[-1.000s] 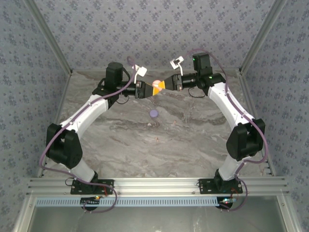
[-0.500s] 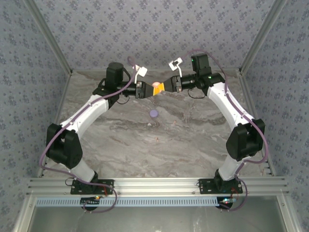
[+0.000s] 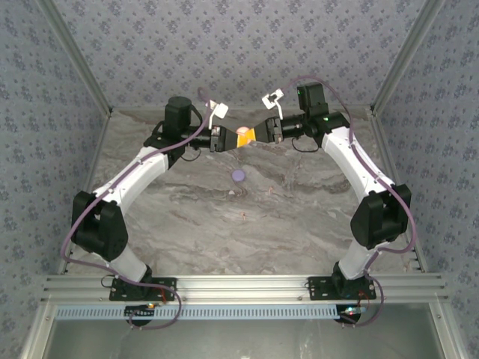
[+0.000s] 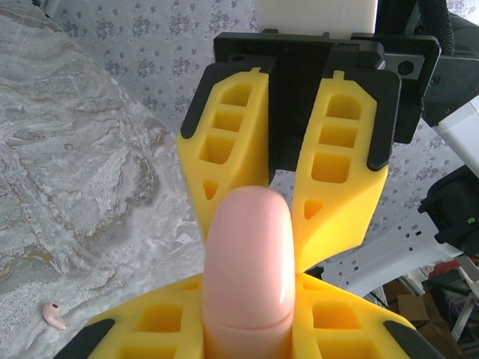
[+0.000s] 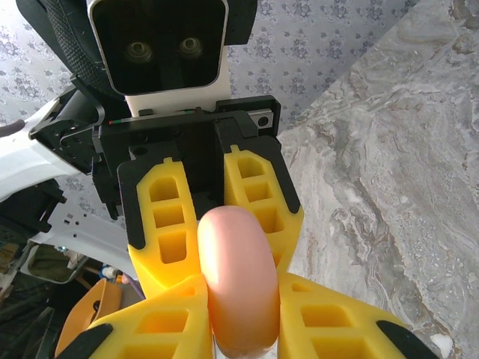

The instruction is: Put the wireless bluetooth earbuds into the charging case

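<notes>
Case [image 3: 243, 131] is pink and small. From the top, it is up in the air over the far middle of the table [image 3: 187, 224]. The left gripper [image 3: 238, 140] comes at it from the left and the right gripper [image 3: 251, 134] from the right. The 2 meet at the case, the left one closed tight on 1 end of it and the right one opening at the other. A lilac disc [image 3: 238, 176] lies flat on the table, nearer than the grippers and well apart from them. A few tiny bits lie near the disc, too small to tell what they are.

From the left wrist, the left gripper's 2 yellow fingers [image 4: 161, 323] sit at the bottom, 1 on each side of the case, pressed against it. The case is long and round at the end. The right gripper's 2 yellow fingers [image 4: 228, 149] reach in from above, and their tips touch both sides of the far end. 1 pink earbud [image 4: 52, 314] lies on the table at the bottom left, well apart from the case.

From the right wrist, the right gripper's fingers are close to the case on both sides. The left gripper's fingers hold the other end, with its camera [image 5: 159, 43] above them. A white speck [image 5: 441, 344] lies on the table at the bottom right.
</notes>
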